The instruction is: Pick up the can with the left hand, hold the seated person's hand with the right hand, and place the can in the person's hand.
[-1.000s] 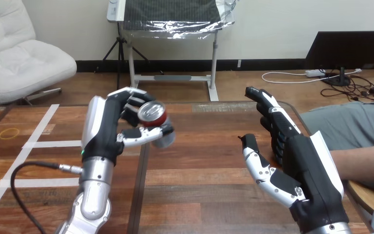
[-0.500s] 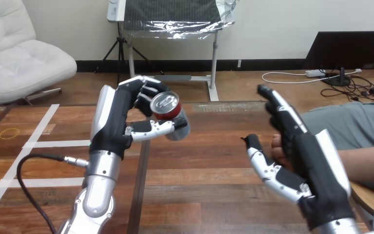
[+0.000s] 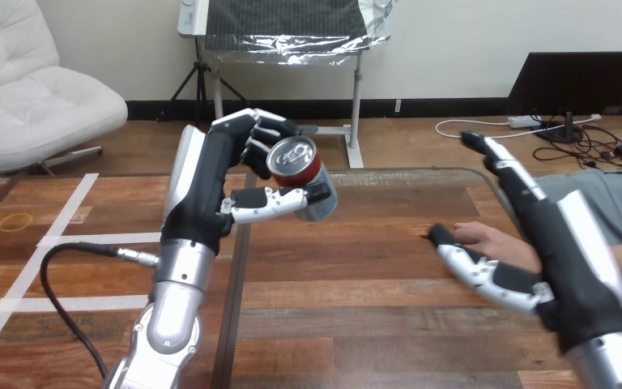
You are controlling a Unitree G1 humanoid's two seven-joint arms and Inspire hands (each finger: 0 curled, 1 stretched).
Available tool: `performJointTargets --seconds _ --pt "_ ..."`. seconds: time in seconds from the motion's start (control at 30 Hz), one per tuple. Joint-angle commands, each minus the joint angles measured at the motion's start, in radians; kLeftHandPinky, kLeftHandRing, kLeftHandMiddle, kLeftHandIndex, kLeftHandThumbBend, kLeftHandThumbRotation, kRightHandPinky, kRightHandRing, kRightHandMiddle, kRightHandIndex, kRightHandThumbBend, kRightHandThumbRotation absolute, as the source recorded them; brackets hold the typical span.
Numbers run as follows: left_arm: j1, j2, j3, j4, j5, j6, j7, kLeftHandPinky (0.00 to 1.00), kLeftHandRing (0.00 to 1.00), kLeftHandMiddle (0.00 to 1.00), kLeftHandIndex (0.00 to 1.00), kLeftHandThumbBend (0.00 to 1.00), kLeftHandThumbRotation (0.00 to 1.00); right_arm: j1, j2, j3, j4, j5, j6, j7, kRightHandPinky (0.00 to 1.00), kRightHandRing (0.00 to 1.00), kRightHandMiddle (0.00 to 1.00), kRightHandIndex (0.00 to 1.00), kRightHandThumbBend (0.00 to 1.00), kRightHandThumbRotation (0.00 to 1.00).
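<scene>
Can: red and silver metal drink can [image 3: 301,180], up in the air, clear of the table, tipped so the silver pull-tab top faces up and toward the camera.
Grip on it: clamped in the black-and-white left hand [image 3: 206,190]. Fingers [image 3: 261,136] curled over the can's far side, thumb [image 3: 266,204] pressed along its near underside. Wrapped round the wall, both ends free.
Handling, by judgement: stiff at the rims, thin and easy to dent along the wall. Smooth painted metal, so probably slippery. Full or empty, cannot tell. Best gripped round the middle of the wall with even, modest pressure, leaving the lower end free for a receiving palm.
Person's hand: right of the can and lower [image 3: 486,239], well apart from it, fingertips pointing toward the can, low over the table.
Right hand: further right of the can [image 3: 575,243], just beside the person's hand. Fingers [image 3: 506,174] straight and raised, thumb [image 3: 486,271] stretched out on the near side. Nothing curled round the person's hand, so no hold to be seen; touching or not, cannot tell.
Table: brown wooden table [image 3: 356,308], below the can.
Stage, by judgement: pick-up done, hand-hold not yet made, can not yet delivered.
Risk: a tilted, slick can sliding out along the thumb on the way across.
</scene>
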Motion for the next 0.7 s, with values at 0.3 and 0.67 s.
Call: performJointTargets --seconds 0.3,0.67 --pt "-0.030 -0.024 0.014 -0.078 0.000 -0.004 -0.004 0.38 0.42 0.46 0.52 0.64 0.00 -0.112 -0.199 -0.097 0.086 -0.195 0.070 0.025 0.71 0.83 0.88 0.85 0.77 0.00" --pt "-0.022 -0.033 0.004 -0.092 0.017 0.015 -0.008 0.37 0.42 0.46 0.52 0.64 0.00 -0.151 -0.331 -0.119 0.202 -0.260 0.045 0.044 0.67 0.80 0.85 0.82 0.85 0.00"
